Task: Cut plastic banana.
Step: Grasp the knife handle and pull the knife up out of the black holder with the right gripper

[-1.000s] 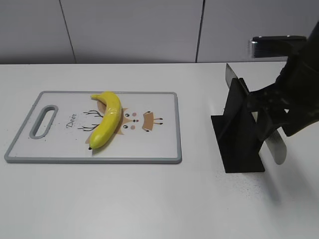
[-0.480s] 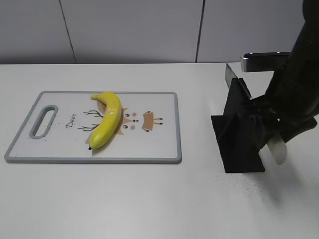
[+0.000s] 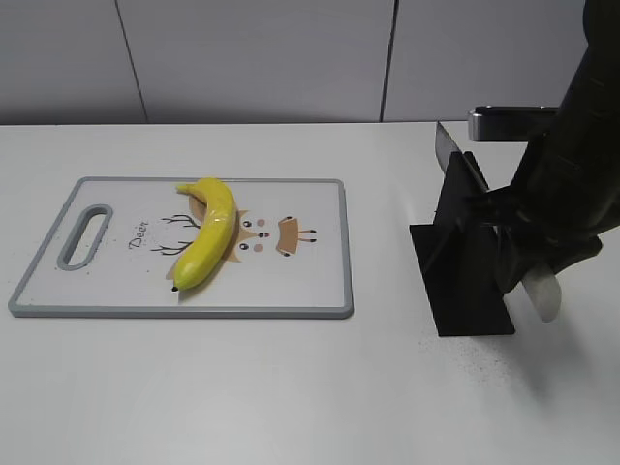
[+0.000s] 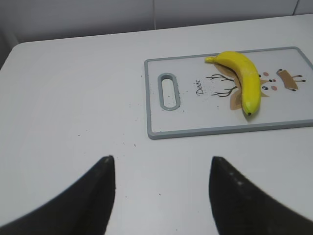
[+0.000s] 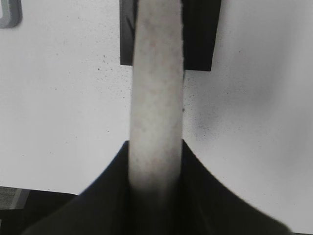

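right jaws tight on the knife handle [image 5: 156,98] — left jaws wide, empty

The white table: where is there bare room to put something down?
Free: the table along its front edge, the strip between the cutting board and the black knife stand, and the stretch left of the board. Crowded: the right side, where the right pincer grips a pale handle at the stand.

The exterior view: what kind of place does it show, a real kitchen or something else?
Probably a lab test bench staged as a kitchen, not a real one: a bare white table, plain grey wall panels, and only a cutting board, a plastic banana and a black knife stand.
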